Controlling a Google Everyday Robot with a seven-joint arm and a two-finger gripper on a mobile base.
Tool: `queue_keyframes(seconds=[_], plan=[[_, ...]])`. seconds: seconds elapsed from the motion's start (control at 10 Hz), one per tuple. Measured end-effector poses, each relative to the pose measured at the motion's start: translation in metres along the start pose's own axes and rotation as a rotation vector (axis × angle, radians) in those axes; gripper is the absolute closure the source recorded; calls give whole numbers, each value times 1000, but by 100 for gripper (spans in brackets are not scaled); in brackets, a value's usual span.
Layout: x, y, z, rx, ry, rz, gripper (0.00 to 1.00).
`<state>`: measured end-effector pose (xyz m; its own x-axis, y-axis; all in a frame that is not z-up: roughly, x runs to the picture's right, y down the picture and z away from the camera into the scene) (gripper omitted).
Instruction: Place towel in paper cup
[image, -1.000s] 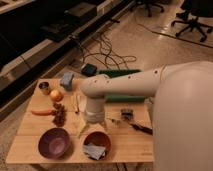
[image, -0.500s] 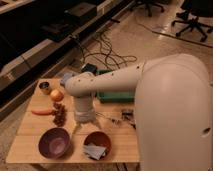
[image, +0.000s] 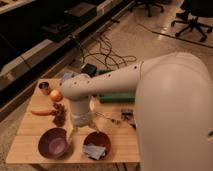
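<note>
Jaws, open, apparently hang between purple bowl (image: 53, 143) and brown bowl (image: 98, 134); grabbing its towel (image: 94, 151) might tip it.

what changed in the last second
The arm swung further left and in over the table, its big link now hiding the right side. The gripper went up a little, hanging between the purple bowl and the brown bowl. Nothing taken or let go. Bowls, grey cloth, carrot and orange fruit stayed put.
</note>
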<state>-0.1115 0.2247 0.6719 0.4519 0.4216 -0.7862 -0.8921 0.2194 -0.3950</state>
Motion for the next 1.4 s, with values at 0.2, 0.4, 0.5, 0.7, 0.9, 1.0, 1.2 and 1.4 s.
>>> queue_keyframes(seconds=[0.2,0.4,0.5,0.7,0.9,1.0,1.2,1.4], plan=[[12,14,26,29,32,4,20],[21,17,39,59,56,24,20],[25,13,45,63,67,37,20],[36,-1,55,61,80,86,20],[41,-13,55,58,80,129,20],[43,-17,57,59,83,144,20],[41,-26,63,66,88,163,20],[35,-30,66,66,88,165,20]])
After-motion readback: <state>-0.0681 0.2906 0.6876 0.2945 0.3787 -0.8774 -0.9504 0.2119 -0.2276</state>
